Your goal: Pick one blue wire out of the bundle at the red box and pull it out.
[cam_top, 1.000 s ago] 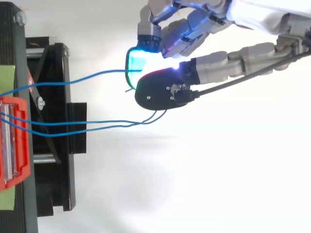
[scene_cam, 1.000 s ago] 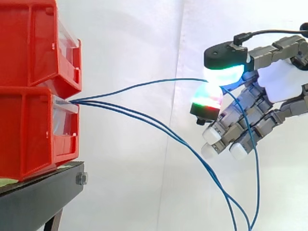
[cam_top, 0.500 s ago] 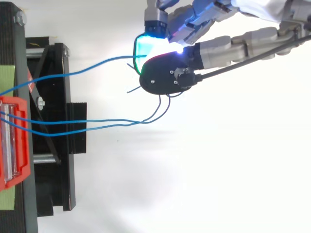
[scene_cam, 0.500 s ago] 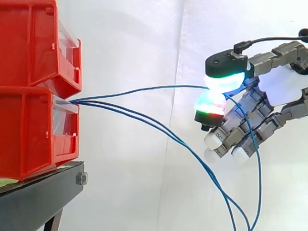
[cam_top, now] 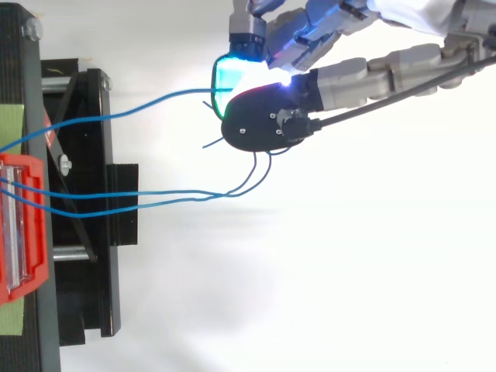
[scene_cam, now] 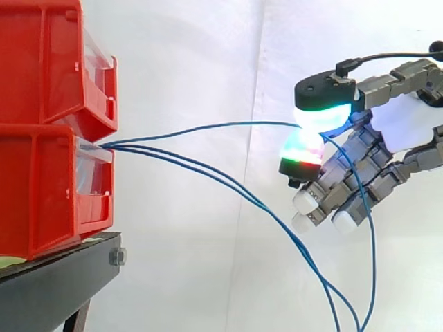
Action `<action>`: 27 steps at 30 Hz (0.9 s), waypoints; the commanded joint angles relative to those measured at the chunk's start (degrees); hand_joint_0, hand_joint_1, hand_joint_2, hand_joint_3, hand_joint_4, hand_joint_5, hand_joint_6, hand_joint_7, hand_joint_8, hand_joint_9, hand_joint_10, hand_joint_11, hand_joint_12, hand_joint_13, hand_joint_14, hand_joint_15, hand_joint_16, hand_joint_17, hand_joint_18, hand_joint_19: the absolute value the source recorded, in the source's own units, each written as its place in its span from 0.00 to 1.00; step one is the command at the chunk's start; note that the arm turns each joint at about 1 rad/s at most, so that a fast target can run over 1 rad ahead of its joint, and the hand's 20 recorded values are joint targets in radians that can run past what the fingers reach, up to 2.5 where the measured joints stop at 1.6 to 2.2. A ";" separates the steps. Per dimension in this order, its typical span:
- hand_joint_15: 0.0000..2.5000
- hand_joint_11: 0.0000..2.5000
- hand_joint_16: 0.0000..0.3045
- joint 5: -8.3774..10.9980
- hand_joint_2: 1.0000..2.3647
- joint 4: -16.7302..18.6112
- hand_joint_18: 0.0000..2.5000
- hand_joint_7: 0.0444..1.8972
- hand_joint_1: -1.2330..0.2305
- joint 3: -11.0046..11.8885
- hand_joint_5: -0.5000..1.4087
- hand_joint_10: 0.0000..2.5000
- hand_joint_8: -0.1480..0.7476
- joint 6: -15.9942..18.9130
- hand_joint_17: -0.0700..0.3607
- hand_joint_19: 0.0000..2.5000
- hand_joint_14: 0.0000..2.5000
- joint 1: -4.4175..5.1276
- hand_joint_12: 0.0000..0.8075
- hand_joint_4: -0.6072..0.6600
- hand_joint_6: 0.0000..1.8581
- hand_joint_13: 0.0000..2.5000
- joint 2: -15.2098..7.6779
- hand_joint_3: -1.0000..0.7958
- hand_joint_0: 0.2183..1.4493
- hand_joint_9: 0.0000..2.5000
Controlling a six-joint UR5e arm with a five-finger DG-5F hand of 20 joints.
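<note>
The white curtain (scene_cam: 208,55) backs a black stand (scene_cam: 62,280) carrying the red box (scene_cam: 41,194), whose front slot feeds out three blue wires. The hand (scene_cam: 405,124) hangs well to the right of the box, a little above slot height. It is closed in a pinch, with two glowing pads (scene_cam: 320,114) clamping the uppermost blue wire (scene_cam: 208,127). That wire's long axis runs almost level from slot to pads, with a slight arch. A pull straight away from the box would likely draw it along its own line. The other two wires (cam_top: 155,194) sag beneath, clear of the pinch.
</note>
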 commanded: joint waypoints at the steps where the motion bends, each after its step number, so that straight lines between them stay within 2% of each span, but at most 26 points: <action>1: 0.06 0.07 0.22 0.01 0.00 0.01 0.25 0.62 0.28 -0.01 0.22 0.00 0.58 -0.01 0.51 0.13 0.00 0.00 0.56 0.62 0.49 0.18 -0.02 0.56 0.32 0.24; 27: 0.07 0.08 0.21 0.01 0.00 0.01 0.25 0.61 0.28 -0.01 0.21 0.00 0.58 -0.01 0.50 0.13 0.00 0.00 0.56 0.62 0.49 0.18 0.07 0.55 0.32 0.25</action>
